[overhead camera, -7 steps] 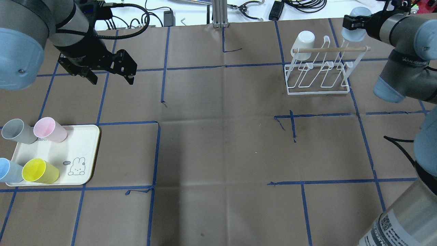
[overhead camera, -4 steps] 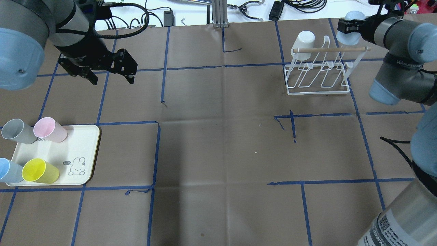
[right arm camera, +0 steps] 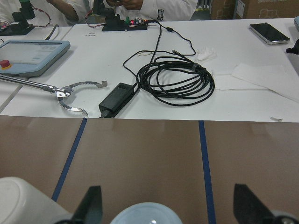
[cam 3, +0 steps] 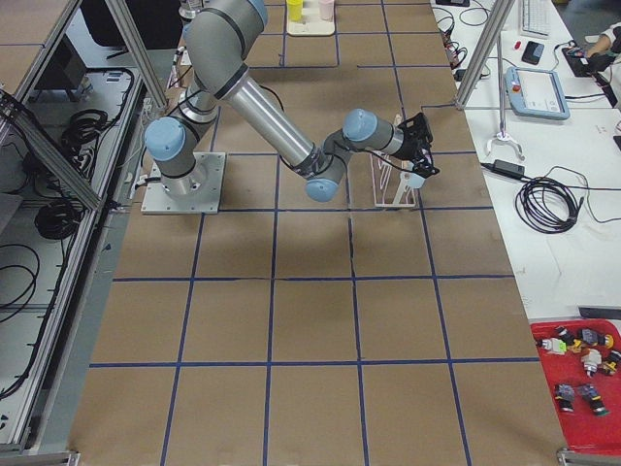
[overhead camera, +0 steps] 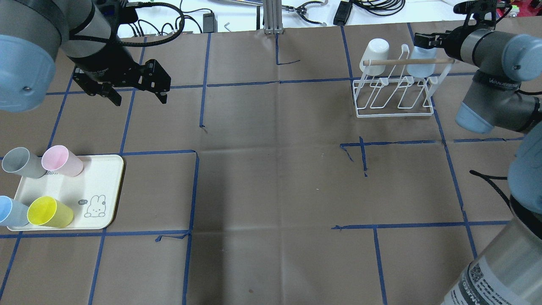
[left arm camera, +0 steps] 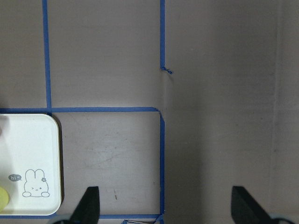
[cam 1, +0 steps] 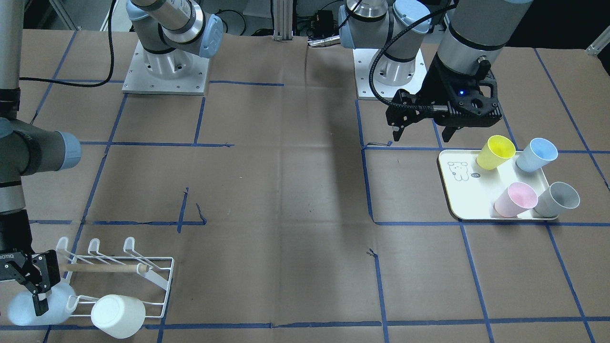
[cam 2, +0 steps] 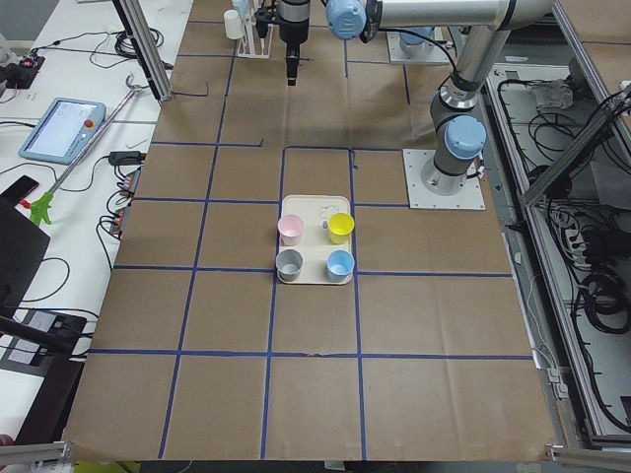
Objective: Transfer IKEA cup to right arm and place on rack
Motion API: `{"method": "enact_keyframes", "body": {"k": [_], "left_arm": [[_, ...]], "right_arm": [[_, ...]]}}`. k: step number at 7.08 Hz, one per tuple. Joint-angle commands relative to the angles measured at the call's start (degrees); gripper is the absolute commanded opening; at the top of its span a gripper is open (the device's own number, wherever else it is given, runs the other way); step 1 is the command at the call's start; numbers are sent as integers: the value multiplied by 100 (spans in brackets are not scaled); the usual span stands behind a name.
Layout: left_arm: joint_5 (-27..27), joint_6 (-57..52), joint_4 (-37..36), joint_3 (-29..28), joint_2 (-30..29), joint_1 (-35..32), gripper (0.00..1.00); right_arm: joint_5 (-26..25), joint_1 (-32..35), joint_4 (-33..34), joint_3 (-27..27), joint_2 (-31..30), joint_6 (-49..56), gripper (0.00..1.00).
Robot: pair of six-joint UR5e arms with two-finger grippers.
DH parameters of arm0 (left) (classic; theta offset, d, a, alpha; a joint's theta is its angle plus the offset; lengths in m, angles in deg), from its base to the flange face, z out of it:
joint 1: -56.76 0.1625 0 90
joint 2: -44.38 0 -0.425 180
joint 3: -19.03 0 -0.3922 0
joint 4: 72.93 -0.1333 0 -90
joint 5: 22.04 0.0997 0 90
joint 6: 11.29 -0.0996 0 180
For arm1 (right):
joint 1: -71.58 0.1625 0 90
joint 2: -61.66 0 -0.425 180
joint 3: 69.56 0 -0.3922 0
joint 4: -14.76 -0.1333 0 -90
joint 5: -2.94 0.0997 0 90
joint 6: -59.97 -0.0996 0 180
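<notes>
In the right wrist view, the bottom edge cuts off the pale blue cup (right arm camera: 145, 213), leaving only its rim, and clips the white cup (right arm camera: 21, 198) at the corner. From overhead, the dowel (overhead camera: 394, 62) of the rack (overhead camera: 394, 115) crosses the pale blue cup, and the left edge crops a second blue cup (overhead camera: 9, 211) on the tray (overhead camera: 106, 186). From the exterior left view, the rack is visible at the far end of the table.

The brown-papered, blue-taped table (overhead camera: 271, 178) is carrying a cream bunny tray (overhead camera: 101, 178) below and beside the jaws of the left gripper (overhead camera: 139, 95) and a white wire rack (overhead camera: 394, 62) just beneath the jaws of the right gripper (right arm camera: 166, 205)
</notes>
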Motion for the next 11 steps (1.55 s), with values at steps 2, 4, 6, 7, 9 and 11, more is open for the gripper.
{"method": "enact_keyframes", "body": {"k": [2,4,6,7,9,11], "left_arm": [[-7,2,0,0,-13,0,100],[-7,2,0,0,-13,0,100],[-7,2,-9,0,-13,0,100],[-7,-7,0,0,-13,0,100],[2,-7,18,-9,-30,0,100],[20,-16,35,-17,-39,-18,100]], "right_arm": [[3,26,-20,50,-87,39,100],[-93,35,-1566,181,-628,39,100],[-233,44,-3161,375,-1113,12,100],[-600,87,-4020,419,-1307,12,100],[-1251,270,-5945,437,-2253,-5,100],[-1954,980,-7910,420,-3010,-694,100]]}}
